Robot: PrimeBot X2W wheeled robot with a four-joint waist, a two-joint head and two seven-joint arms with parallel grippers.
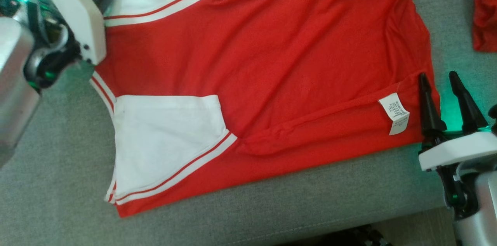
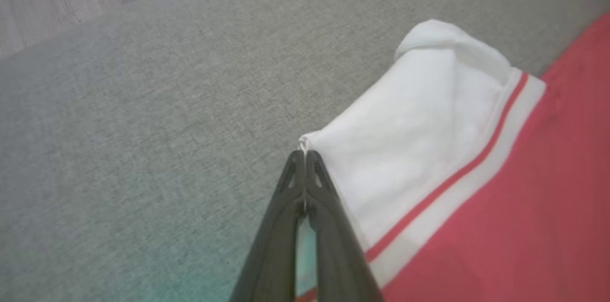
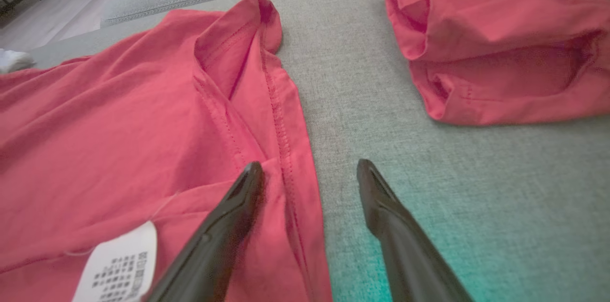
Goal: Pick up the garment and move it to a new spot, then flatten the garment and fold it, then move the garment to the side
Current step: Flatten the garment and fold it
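**Grey cushion, red garment lying crosswise, one end held**

Grey upholstery carries the garment (image 1: 271, 63). It lies partly folded on the cushion (image 1: 233, 215), with its long axis running from the robot's left to its right: white sleeves at the left end, hem at the right.

At the garment's far-left corner the left gripper (image 2: 303, 154) has its jaws closed on the tip of a white sleeve (image 2: 419, 116). At the garment's right end the right gripper (image 1: 438, 79) stands with jaws open, straddling the hem (image 3: 286, 149) just beside the care label (image 1: 394, 113). One finger is over red cloth, the other over bare cushion. A second red cloth (image 1: 485, 9) lies apart, beyond the garment's right end.

Each arm is nearer its own end, so the coming move likely falls to the left gripper alone, folding the far sleeve inward while the right jaws stay open.
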